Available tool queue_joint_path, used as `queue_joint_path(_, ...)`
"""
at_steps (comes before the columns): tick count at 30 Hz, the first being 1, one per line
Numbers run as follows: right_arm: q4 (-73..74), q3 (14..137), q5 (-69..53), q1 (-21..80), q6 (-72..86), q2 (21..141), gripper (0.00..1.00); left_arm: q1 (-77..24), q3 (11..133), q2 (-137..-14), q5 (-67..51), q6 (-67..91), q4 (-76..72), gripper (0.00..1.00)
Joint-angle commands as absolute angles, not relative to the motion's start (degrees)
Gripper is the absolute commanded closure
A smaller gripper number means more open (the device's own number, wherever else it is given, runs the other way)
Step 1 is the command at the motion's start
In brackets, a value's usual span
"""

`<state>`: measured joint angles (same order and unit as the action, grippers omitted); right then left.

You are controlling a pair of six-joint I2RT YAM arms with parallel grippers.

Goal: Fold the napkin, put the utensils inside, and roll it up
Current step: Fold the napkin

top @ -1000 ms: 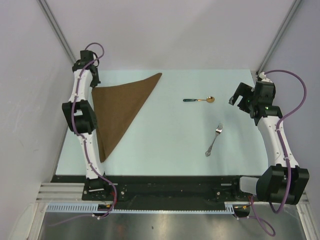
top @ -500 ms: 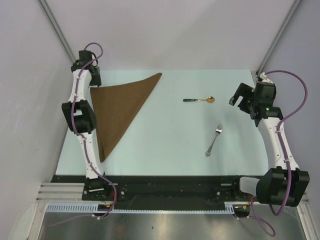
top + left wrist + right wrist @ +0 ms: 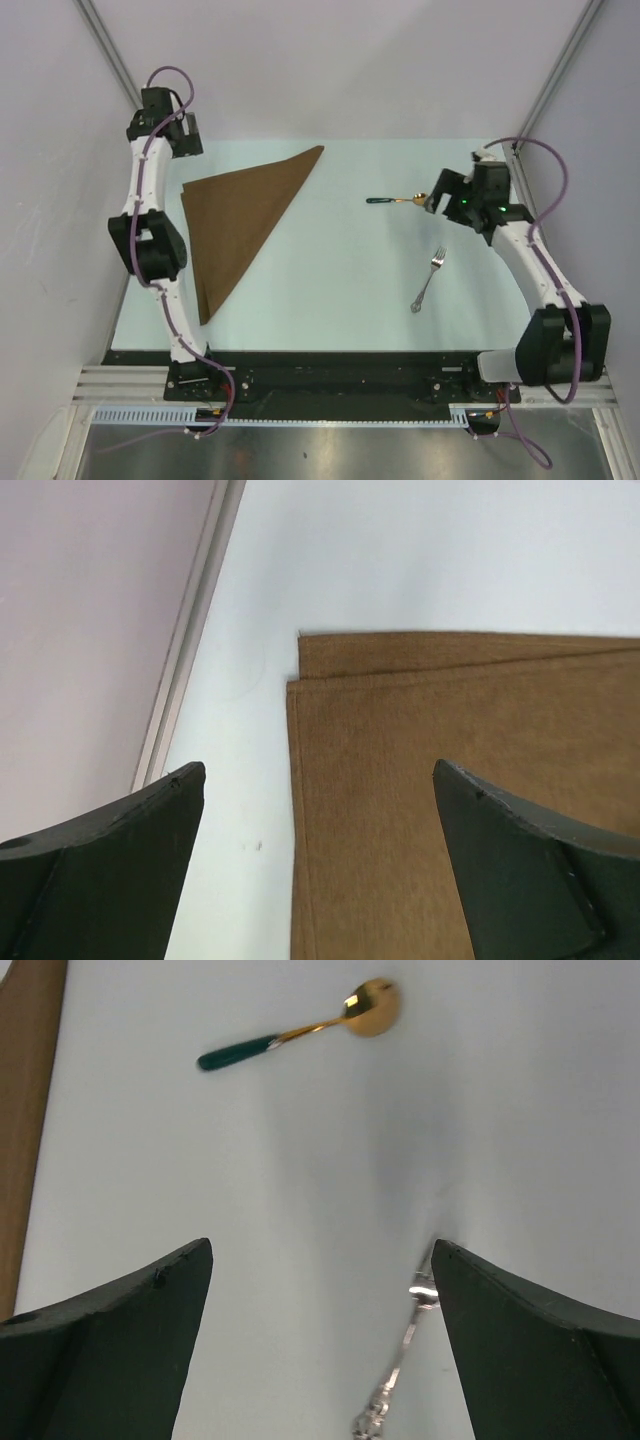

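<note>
Napkin (image 3: 240, 215) lying triangular at counter's (image 3: 340, 300) nine o'clock, left claw (image 3: 315, 780) wide above its corner. Right claw (image 3: 320, 1250) wide by spoon (image 3: 398, 200) at two o'clock, fork (image 3: 428, 280) at four.

Plain brown napkin (image 3: 237, 218): folded into a triangle, flat at the left of the bench (image 3: 340, 300), one point reaching toward far-centre, two layers slightly offset at the far-left corner. Gold-bowled spoon (image 3: 395, 200) with dark green handle: flat, right of centre, handle leftward. Silver fork (image 3: 427, 282): nearer, lying diagonally, tines pointing away, apart from the spoon.
</note>
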<state>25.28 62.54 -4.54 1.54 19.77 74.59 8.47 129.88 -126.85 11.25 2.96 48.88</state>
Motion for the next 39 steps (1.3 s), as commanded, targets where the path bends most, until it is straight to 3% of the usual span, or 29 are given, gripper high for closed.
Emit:
queue_joint_path(1,18.3,67.0,-8.2,10.2,22.5,83.0,0.04,5.4,117.8,-109.6,7.6,6.6,42.6,0.0)
queue_joint_path(8,12.4,83.3,-16.9,17.9,26.4,104.4,0.16,0.5,91.1,-90.4,0.4,10.7,30.9,0.0)
queue_joint_path(12,5.1,92.2,-24.6,19.4,32.3,117.8,0.31,-1.9,83.9,-87.1,-2.4,11.8,29.7,0.0)
queue_joint_path(17,-1.4,103.6,-28.4,21.2,41.8,130.4,0.43,-2.0,83.9,-85.3,-4.7,12.6,30.0,0.0)
queue_joint_path(25,-10.5,115.3,-28.5,24.1,52.0,145.3,0.47,-2.0,83.8,-85.8,-6.0,12.9,30.4,0.0)
queue_joint_path(33,-4.9,131.4,-24.4,27.2,56.1,155.9,0.48,-1.8,84.2,-86.1,-6.5,12.7,31.0,0.0)
queue_joint_path(39,-0.3,132.5,-18.5,28.2,57.0,157.3,0.52,-0.7,84.3,-86.1,-8.8,13.4,30.9,0.0)
